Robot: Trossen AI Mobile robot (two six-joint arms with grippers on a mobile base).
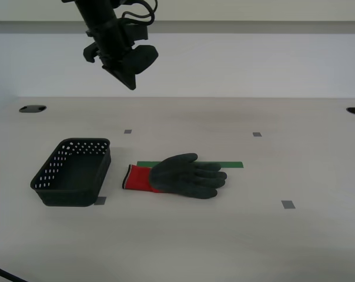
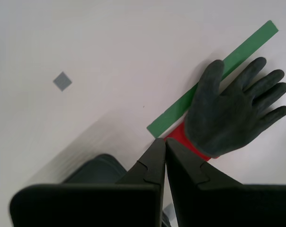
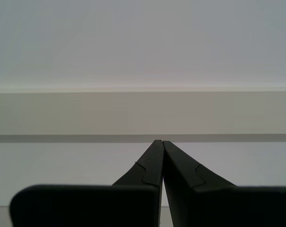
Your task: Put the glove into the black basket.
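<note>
The glove [image 1: 186,175] lies flat on the white table, dark grey fingers towards the exterior view's right, red cuff [image 1: 139,178] towards the black basket [image 1: 74,171]. The basket stands empty just beside the cuff, on the exterior view's left. My second gripper [image 1: 130,85] hangs high above the table behind the basket, shut and empty. Its wrist view looks down on the glove [image 2: 233,113] past the shut fingertips [image 2: 163,140], with a dark part of the basket [image 2: 95,170] below. My first gripper [image 3: 159,141] is shut, empty, and faces a plain wall.
A green tape strip [image 1: 224,165] lies under the glove's far side. Small grey tape squares [image 1: 288,204] dot the table. Two dark cable holes [image 1: 32,108] sit near the back edge.
</note>
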